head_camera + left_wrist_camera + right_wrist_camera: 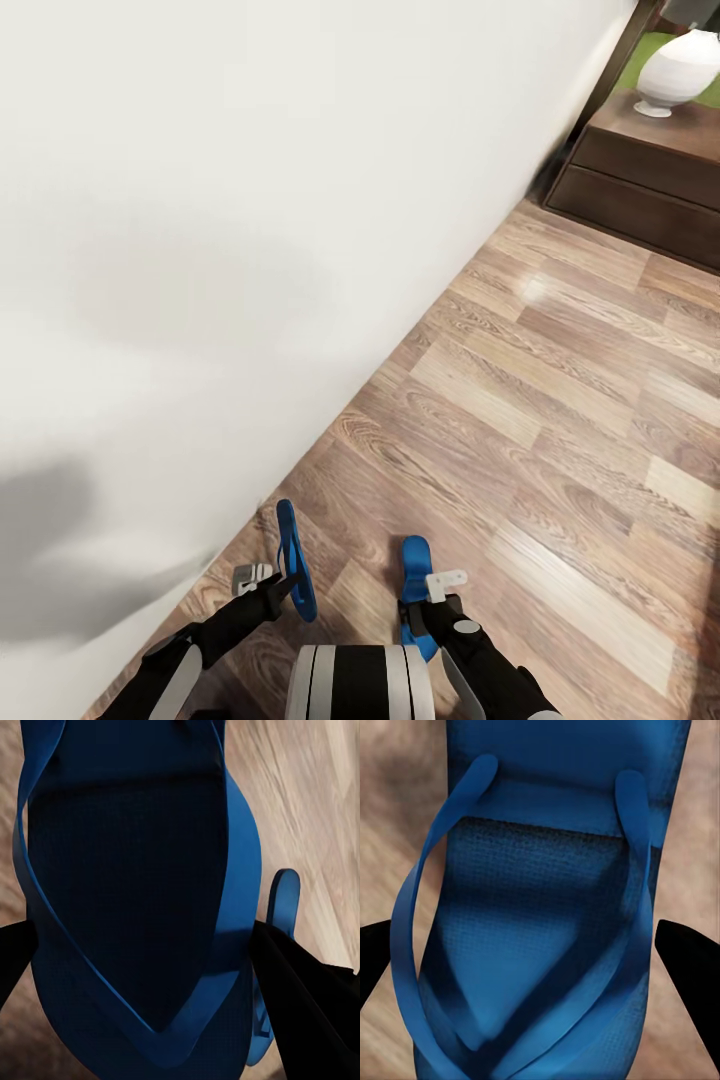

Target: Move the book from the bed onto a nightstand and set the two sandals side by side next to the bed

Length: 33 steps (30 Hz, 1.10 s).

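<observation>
- The left gripper (272, 583) is closed on one blue sandal (295, 560), which stands on edge in the head view, its sole roughly vertical, just above the wood-plank floor (560, 400) and close beside the white wall.
- In the left wrist view that sandal (135, 892) is seen sole-on with its strap crossing it, and a dark fingertip (300, 997) presses at each side (the jaws are narrowed onto its edges).
- The right gripper (428, 600) is clamped on the other sandal (415, 575), which lies flatter, toe pointing back towards the robot, low over the floor planks.
- The right wrist view shows this second sandal (547, 907) from above, both strap arms meeting towards the toe post, with a black fingertip (690, 967) at either edge; whether they are truly touching the sole I cannot tell from this view alone.
- The two sandals are near each other but apart, the left one nearer the wall, the right one further out on the floor.
- In the left wrist view the second sandal (281, 915) shows as a slim blue edge beyond the first.
- At the far corner stands a dark brown nightstand (650, 170) with drawers, carrying a white rounded vase (680, 70) on its top.
- The robot's white and black trunk (360, 680) shows between the two arms.
</observation>
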{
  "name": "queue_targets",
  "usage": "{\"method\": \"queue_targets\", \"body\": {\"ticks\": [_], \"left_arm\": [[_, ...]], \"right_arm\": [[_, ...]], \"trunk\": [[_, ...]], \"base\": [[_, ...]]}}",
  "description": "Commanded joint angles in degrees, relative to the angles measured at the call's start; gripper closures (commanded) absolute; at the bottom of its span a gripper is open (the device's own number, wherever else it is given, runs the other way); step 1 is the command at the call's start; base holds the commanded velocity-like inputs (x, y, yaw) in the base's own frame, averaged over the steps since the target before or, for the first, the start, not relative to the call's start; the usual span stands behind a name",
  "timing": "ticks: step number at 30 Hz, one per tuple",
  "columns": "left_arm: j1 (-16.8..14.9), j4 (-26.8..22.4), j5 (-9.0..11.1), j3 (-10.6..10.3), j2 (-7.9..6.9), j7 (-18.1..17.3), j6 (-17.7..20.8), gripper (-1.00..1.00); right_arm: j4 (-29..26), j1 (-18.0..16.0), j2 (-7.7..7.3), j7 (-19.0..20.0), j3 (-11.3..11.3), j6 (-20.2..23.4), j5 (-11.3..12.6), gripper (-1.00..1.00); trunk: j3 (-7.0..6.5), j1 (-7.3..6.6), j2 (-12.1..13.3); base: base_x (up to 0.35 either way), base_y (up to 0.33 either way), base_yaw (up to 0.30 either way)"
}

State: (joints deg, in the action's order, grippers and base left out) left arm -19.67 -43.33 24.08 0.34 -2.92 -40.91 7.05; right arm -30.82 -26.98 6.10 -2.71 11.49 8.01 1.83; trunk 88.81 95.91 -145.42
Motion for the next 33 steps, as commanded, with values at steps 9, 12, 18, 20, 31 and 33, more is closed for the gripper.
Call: {"method": "queue_targets", "body": {"ticks": [9, 12, 18, 20, 31, 33], "left_arm": [[0.0, 0.0, 0.6, 0.0, -0.02, -0.2, 0.6, 1.00], [0.0, 0.0, 0.6, 0.0, 0.00, -0.2, 0.6, 1.00], [0.0, 0.0, 0.6, 0.0, -0.05, -0.2, 0.5, 1.00], [0.0, 0.0, 0.6, 0.0, -0.04, -0.2, 0.5, 1.00], [0.0, 0.0, 0.6, 0.0, -0.07, -0.2, 0.5, 1.00], [0.0, 0.0, 0.6, 0.0, -0.07, -0.2, 0.5, 1.00]], "right_arm": [[-0.1, 0.0, -0.04, -0.2, 0.3, 0.3, 0.2, 1.00], [-0.5, 0.0, -0.04, -0.2, 0.2, 0.3, 0.2, 1.00], [-2.1, 0.0, -0.04, -0.3, 0.2, 0.5, 0.2, 1.00], [-2.3, 0.0, -0.04, -0.3, 0.2, 0.5, 0.2, 1.00], [-2.4, 0.0, -0.04, -0.3, 0.2, 0.5, 0.2, 1.00], [-2.4, 0.0, -0.04, -0.3, 0.2, 0.6, 0.2, 1.00]], "trunk": [[0.03, -0.01, 0.0], [0.03, -0.01, 0.0], [-0.01, -0.01, 0.0], [-0.05, -0.01, 0.0], [-0.26, -0.01, 0.0], [-0.30, -0.01, 0.0]], "base": [[0.000, 0.000, 0.000], [0.000, 0.000, 0.000], [0.000, 0.000, -0.111], [0.000, 0.000, -0.269], [0.000, 0.000, -0.291], [0.000, 0.000, -0.260]]}}
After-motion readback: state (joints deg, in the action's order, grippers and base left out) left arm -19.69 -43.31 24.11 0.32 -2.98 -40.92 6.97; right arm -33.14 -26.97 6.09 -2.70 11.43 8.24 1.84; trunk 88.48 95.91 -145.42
